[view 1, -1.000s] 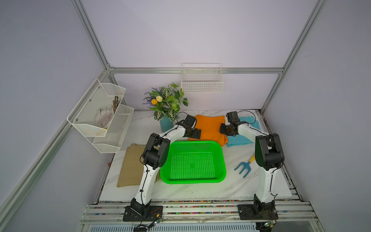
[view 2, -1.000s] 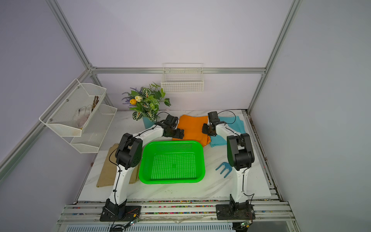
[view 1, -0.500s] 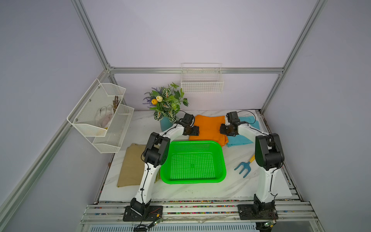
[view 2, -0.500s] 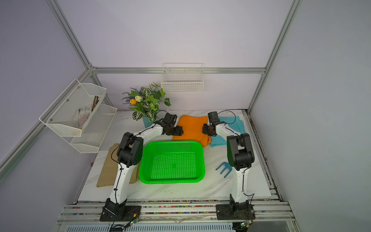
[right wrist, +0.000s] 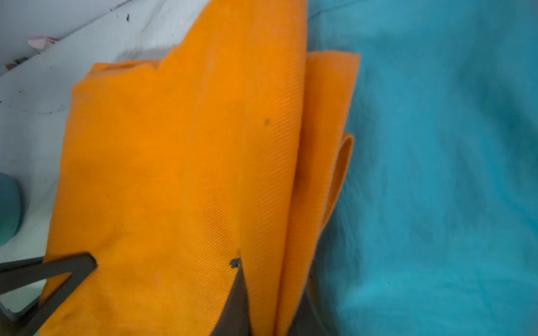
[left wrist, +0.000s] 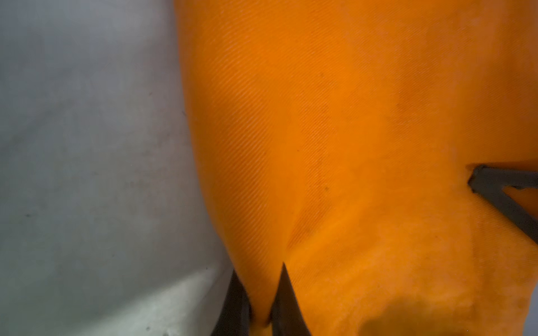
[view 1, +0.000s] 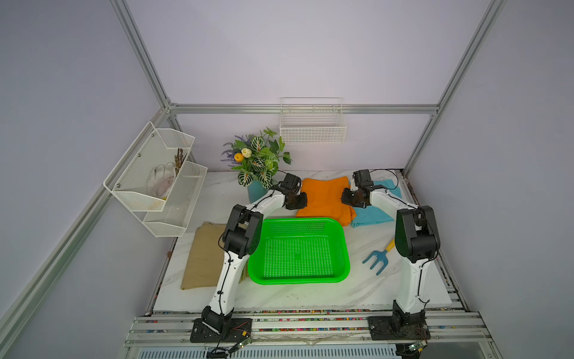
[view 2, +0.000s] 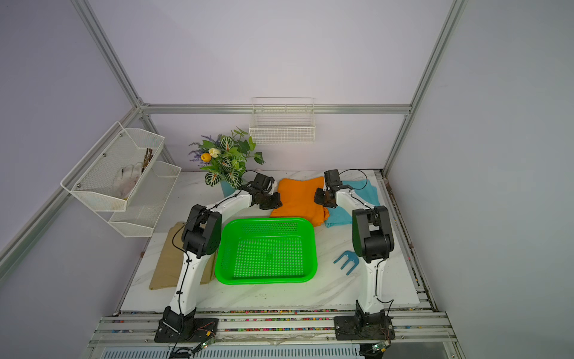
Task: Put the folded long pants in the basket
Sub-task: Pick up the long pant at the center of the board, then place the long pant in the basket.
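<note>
Where both top views take in the whole table, the orange pants lie flat at its back, just beyond the far rim of the green basket. Their right edge overlaps the light blue pants. The tan pants lie at the table's left, beside the basket and partly under the left arm. All 3 bundles are outside the basket. The left gripper sits low at the orange pants' left edge and the right gripper at their right edge.

In the left wrist view, the left gripper has its 2 dark fingers drawn together, and a ridge of the orange pants is pinched between them, right at the cloth's border with the bare table.

In the right wrist view, the right gripper is likewise closed, clamping the layered edge of the orange pants, with the light blue pants just beside them.
</note>
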Available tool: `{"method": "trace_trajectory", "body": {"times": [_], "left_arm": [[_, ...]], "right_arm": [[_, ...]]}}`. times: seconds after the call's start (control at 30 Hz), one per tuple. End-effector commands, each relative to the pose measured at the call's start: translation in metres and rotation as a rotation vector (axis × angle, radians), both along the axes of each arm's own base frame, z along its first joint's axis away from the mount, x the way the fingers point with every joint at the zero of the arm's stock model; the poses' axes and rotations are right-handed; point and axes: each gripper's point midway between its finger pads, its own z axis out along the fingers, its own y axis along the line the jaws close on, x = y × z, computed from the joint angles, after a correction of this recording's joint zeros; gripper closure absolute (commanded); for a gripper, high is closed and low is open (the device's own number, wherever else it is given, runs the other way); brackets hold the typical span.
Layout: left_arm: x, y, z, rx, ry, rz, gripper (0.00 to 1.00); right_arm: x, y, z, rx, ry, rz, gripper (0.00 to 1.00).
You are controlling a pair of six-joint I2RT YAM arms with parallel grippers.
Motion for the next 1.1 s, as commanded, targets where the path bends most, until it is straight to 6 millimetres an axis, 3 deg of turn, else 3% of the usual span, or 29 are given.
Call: {"method": "trace_trajectory", "body": {"times": [0.0, 0.17, 0.57, 0.77, 1.07], "left_arm": [[0.001, -0.042, 0.094, -0.162, -0.144, -0.058, 1.00], [-0.004, -0.044, 0.139, -0.204, -0.221, -0.051, 1.00], [-0.025, -0.033, 0.230, -0.316, -0.402, -0.043, 1.00], [-0.042, -0.032, 0.243, -0.346, -0.424, -0.069, 1.00], [-0.090, -0.015, 0.223, -0.335, -0.351, -0.079, 1.00]], "right_arm": [[0.027, 0.010, 0.052, 0.063, -0.132, -0.004, 1.00], [0.030, 0.004, 0.089, 0.052, -0.212, -0.003, 1.00], [0.011, -0.024, 0.167, -0.075, -0.350, -0.037, 1.00], [-0.008, -0.025, 0.193, -0.075, -0.377, -0.022, 1.00], [-0.066, -0.014, 0.201, 0.015, -0.355, 0.009, 1.00]]}}
